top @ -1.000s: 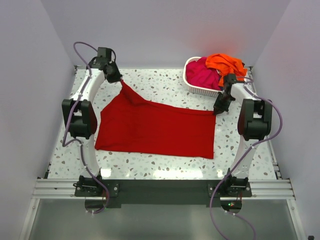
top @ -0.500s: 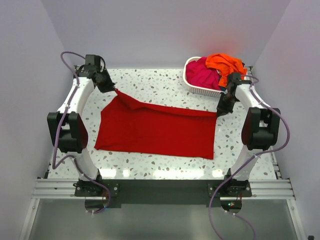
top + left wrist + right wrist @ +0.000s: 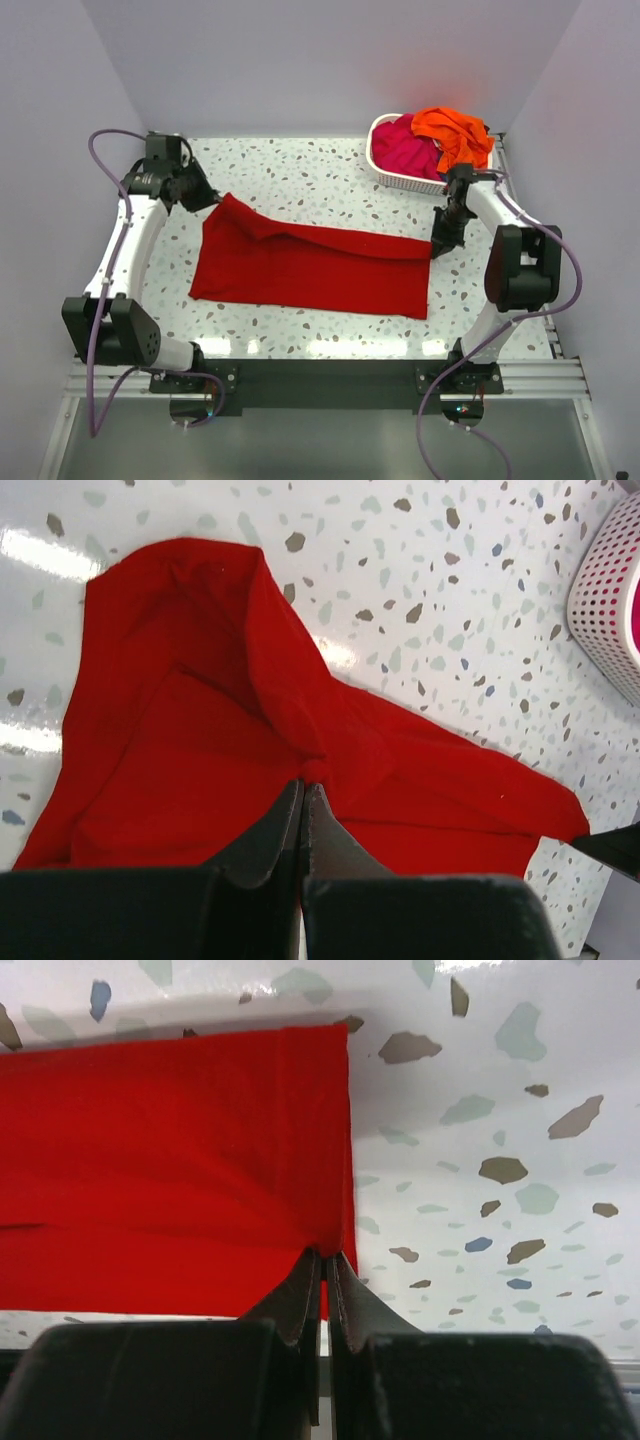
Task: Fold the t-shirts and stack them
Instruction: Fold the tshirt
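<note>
The deep red t-shirt [image 3: 310,266] lies spread across the middle of the table, its far edge folded toward the front. My left gripper [image 3: 212,197] is shut on the shirt's far left corner, its jaws pinching red cloth [image 3: 315,770]. My right gripper [image 3: 438,246] is shut on the shirt's far right corner, cloth [image 3: 335,1245] pinched between its jaws. The magenta-pink t-shirt [image 3: 403,148] and the bright orange t-shirt [image 3: 452,130] lie heaped in the basket.
The white slatted plastic basket [image 3: 392,178] stands at the back right corner; its wall shows in the left wrist view [image 3: 605,600]. The speckled table [image 3: 320,175] has walls on three sides.
Both grippers have carried the shirt's far edge toward the front and raised it. The left arm swung out to the left, the lifted peak of cloth has risen, and the shirt is now narrower.
</note>
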Motion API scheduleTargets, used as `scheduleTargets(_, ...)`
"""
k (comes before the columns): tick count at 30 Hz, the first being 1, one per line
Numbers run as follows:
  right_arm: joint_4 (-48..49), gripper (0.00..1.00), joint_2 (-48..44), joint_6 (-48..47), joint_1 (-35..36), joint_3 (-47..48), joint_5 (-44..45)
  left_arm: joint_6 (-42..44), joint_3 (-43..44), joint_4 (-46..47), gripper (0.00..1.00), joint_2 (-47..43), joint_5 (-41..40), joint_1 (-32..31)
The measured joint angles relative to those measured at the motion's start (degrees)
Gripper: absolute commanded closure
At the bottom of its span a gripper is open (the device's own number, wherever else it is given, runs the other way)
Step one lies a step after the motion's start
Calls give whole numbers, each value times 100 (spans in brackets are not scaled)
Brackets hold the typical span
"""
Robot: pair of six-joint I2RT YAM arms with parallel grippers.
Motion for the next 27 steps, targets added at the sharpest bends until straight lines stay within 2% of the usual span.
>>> scheduleTargets(14, -44, 100, -376, -37, 417, -721, 133, -260, -1276, -756, 100, -1438, -216, 4)
scheduleTargets(15, -42, 100, -398, -37, 420, -767, 153, -280, -1342, -800, 87, -1499, -219, 4)
scheduleTargets(16, -55, 100, -409, -37, 420, -804, 175, -295, -1397, -846, 79, -1563, -223, 4)
scheduleTargets(17, -57, 96, -417, -35, 420, -839, 192, -337, -1427, -918, 65, -1617, -232, 4)
scheduleTargets(18, -68, 75, -420, -35, 420, -857, 221, -352, -1445, -960, 57, -1661, -243, 4)
scheduleTargets(20, -118, 54, -428, -15, 420, -855, 289, -398, -1458, -1043, 43, -1749, -282, 4)
scheduleTargets(24, -214, 43, -431, -22, 420, -721, 302, -404, -1453, -1016, 38, -1696, -328, 4)
scheduleTargets(27, -249, 41, -426, 2, 420, -382, 302, -365, -1419, -809, 41, -1287, -385, 48)
